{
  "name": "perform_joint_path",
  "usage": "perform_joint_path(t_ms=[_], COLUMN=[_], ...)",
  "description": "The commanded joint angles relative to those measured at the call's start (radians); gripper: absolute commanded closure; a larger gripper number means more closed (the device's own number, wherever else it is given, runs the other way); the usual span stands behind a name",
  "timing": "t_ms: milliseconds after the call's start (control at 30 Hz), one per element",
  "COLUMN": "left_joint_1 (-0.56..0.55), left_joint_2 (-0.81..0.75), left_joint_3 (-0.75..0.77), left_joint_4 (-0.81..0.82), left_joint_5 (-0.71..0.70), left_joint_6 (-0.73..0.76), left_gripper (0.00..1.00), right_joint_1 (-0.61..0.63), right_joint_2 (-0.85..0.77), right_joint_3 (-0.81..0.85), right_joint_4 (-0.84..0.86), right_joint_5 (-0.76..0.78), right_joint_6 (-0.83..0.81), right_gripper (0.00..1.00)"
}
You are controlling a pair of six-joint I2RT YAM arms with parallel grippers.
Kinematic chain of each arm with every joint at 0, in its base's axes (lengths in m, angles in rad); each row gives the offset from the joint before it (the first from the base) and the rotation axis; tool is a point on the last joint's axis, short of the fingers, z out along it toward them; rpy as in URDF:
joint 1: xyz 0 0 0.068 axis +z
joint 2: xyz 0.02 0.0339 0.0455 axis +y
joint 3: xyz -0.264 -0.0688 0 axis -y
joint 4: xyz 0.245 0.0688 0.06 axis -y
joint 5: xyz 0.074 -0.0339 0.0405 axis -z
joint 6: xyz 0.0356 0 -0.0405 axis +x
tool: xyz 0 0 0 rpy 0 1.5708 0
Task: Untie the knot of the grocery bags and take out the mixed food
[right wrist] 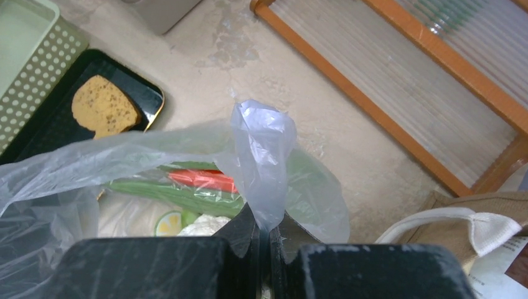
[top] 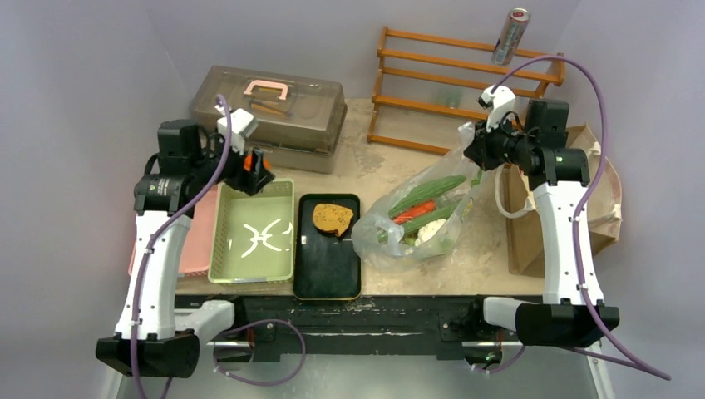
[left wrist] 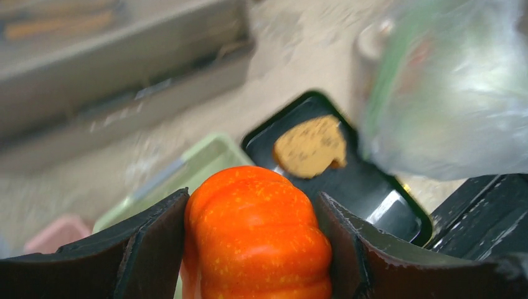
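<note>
My left gripper hangs over the far edge of the green basket, shut on an orange-red ribbed tomato that fills the space between both fingers. My right gripper is shut on a bunched edge of the transparent plastic bag, holding it up above the table. The bag still holds a cucumber, a carrot and cauliflower. One toast slice lies on the black tray. The brown paper bag lies behind my right arm, its white handle showing.
A grey-brown lidded case stands at the back left. A wooden rack with a silver can on top is at the back right. A pink tray sits left of the green basket.
</note>
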Motion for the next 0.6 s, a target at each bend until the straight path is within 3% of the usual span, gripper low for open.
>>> perform_joint_path(t_ms=[0,233,567], left_joint_1=[0.193,0.448,0.643], left_joint_2=[0.001,0.123,0.410], left_joint_3=[0.002,-0.069,-0.057], left_joint_4=[-0.294,-0.383,-0.293], left_joint_5=[-0.028,-0.171,-0.315], left_joint_6=[0.160,0.343,0.329], left_gripper=[0.55,0.53,0.51], right_joint_1=[-0.005,-0.002,0.027], right_joint_2=[-0.042,-0.061,0.006], right_joint_3=[-0.074,-0.169,-0.093], right_joint_4=[0.003,-0.015,-0.134], right_joint_5=[-0.038,-0.050,-0.062], right_joint_6=[-0.058,-0.102,-0.143], right_gripper=[1.00,1.00,1.00])
